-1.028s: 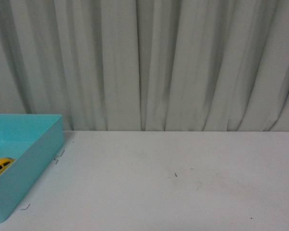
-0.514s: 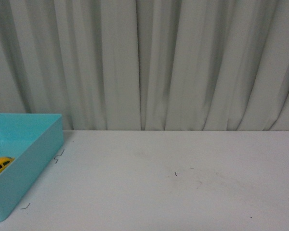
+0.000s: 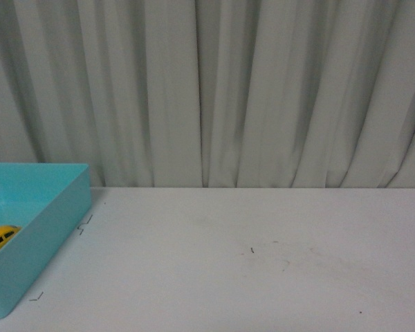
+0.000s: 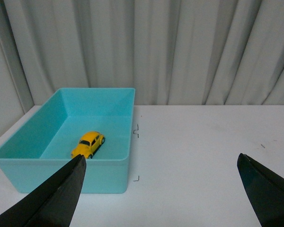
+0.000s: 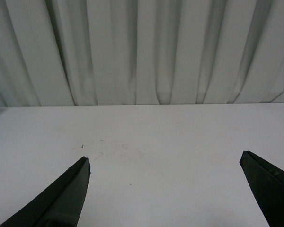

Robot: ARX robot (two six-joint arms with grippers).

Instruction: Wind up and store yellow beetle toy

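The yellow beetle toy (image 4: 88,144) stands on its wheels inside the turquoise bin (image 4: 111,177). In the front view the toy (image 3: 0,238) shows at the far left, inside the same bin (image 3: 52,232). My left gripper (image 4: 161,161) is open and empty, pulled back from the bin, above the white table. My right gripper (image 5: 164,163) is open and empty over bare table. Neither arm shows in the front view.
The white table (image 3: 249,256) has small black corner marks (image 4: 137,131) beside the bin and faint scuffs (image 3: 252,250). A pale pleated curtain (image 3: 214,90) hangs along the table's far edge.
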